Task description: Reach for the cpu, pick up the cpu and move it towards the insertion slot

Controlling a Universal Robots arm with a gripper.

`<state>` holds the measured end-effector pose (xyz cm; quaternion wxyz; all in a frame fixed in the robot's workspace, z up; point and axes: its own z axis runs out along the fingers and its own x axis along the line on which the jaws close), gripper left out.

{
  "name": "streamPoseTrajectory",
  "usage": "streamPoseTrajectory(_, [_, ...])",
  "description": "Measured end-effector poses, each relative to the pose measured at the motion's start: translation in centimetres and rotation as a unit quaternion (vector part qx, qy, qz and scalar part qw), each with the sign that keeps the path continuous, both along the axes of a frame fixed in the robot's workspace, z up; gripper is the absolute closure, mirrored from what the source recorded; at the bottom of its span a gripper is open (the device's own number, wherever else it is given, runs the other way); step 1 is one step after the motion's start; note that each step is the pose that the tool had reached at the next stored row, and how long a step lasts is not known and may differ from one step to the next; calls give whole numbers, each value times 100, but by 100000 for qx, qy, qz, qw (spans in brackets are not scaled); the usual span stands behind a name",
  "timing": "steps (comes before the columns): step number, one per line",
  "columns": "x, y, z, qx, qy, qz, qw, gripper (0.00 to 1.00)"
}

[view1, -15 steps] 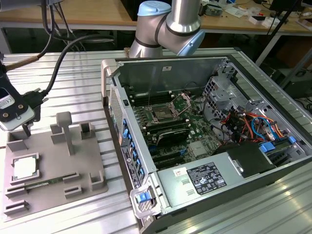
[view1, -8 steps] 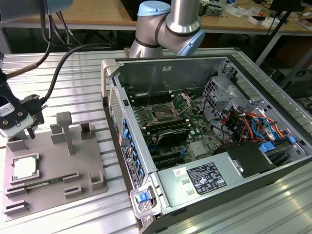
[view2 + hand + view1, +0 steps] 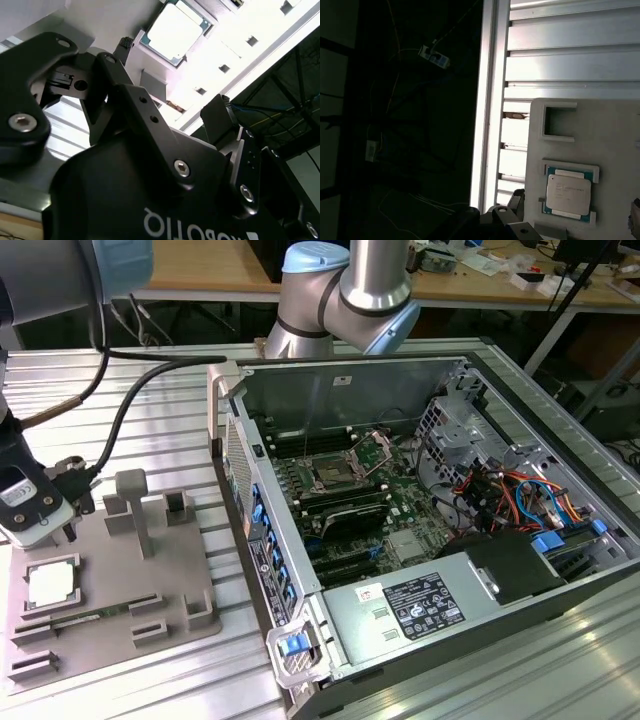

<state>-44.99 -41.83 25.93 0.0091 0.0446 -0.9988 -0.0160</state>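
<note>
Two fingers of the gripper spread apart in the second wrist view, holding nothing; gripper body cropped at the exterior view's left edge, fingertips there indistinct. Arm extended from beyond the open computer case, wrist down over the grey plate. Cpu seated in a plate recess just below, untouched; insertion slot well apart inside the case.

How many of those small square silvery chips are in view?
1. The small flat square silvery-white cpu lies in a recess of the large grey plastic plate, at the exterior view's left. More may be hidden inside the open computer case.
</note>
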Motion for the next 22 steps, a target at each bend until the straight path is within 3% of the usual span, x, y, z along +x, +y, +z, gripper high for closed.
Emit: streamPoseTrajectory(22, [0,-59,-61,-5,-2,-39,100000,17])
